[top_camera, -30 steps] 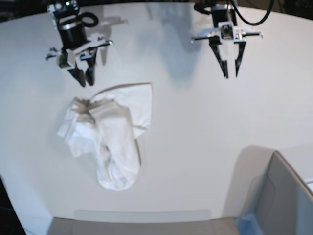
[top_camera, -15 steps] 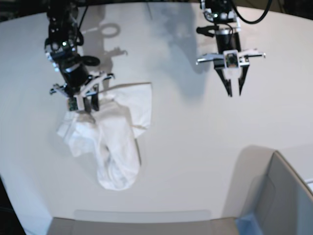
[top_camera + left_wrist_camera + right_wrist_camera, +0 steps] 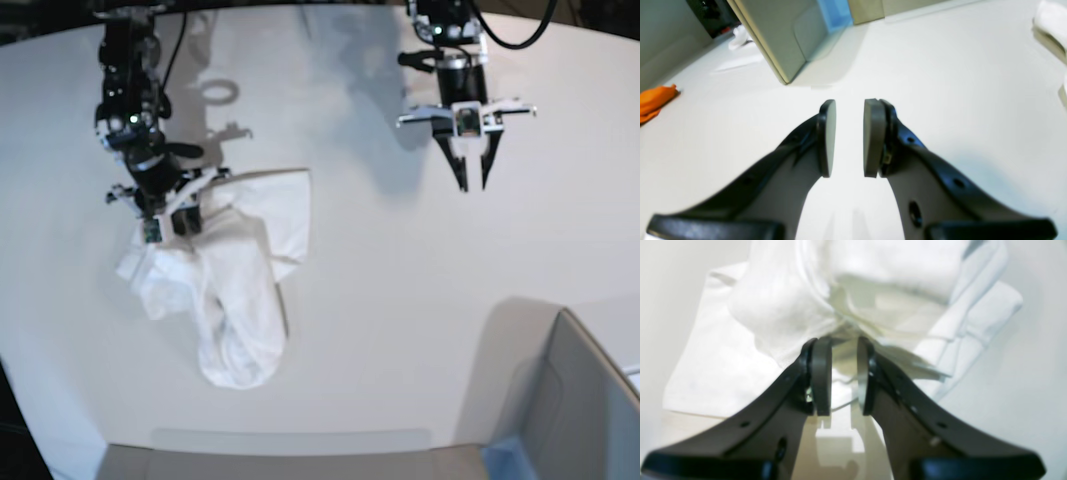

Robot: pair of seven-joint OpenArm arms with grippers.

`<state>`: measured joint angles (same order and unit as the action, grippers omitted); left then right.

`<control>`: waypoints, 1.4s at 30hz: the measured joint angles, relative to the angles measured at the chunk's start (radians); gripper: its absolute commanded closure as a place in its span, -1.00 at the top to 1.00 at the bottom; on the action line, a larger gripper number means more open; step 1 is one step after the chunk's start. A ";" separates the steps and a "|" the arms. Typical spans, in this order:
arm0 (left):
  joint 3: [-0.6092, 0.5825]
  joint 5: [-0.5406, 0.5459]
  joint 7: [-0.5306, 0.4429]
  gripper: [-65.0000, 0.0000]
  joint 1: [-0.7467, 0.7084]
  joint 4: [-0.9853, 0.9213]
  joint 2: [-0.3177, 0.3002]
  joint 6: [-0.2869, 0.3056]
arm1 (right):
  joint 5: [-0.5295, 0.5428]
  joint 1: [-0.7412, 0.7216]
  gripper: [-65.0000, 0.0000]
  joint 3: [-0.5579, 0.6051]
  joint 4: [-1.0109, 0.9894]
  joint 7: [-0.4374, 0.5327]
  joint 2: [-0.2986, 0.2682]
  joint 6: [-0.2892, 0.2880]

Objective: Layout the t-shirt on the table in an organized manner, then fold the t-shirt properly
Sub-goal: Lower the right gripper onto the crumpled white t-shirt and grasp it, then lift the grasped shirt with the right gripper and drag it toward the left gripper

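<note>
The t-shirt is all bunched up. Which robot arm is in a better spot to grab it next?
The right one. Its gripper is above the crumpled t-shirt, part open, with the cloth below its tips. The left gripper hangs part open over bare table, well away from the shirt.

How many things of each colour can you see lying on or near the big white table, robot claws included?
White: 3, the crumpled t-shirt, the table and another cloth beyond the box
Black: 2, the left gripper and the right gripper
Grey with blue edge: 1, the box
Orange: 1, a cloth
Total: 7
</note>
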<state>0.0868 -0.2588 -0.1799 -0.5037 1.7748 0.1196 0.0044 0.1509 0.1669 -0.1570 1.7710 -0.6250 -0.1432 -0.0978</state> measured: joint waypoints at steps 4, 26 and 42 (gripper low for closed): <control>0.000 0.000 0.000 -0.52 0.008 -0.010 0.000 0.000 | 0.000 0.006 -0.57 0.000 0.001 0.000 0.000 0.000; 0.000 0.000 0.001 -0.52 0.010 -0.012 0.000 0.000 | 0.003 -0.082 -0.06 0.011 -0.054 0.005 0.003 -0.008; 0.000 0.000 0.000 -0.52 0.010 -0.013 0.000 0.000 | -0.001 -0.139 -1.00 0.159 -0.133 -0.006 0.017 -0.078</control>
<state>0.0868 -0.2588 -0.1795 -0.4942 1.7618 0.1196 0.0040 0.1501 0.0280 0.0021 1.6382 -0.6312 -0.1261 -0.1757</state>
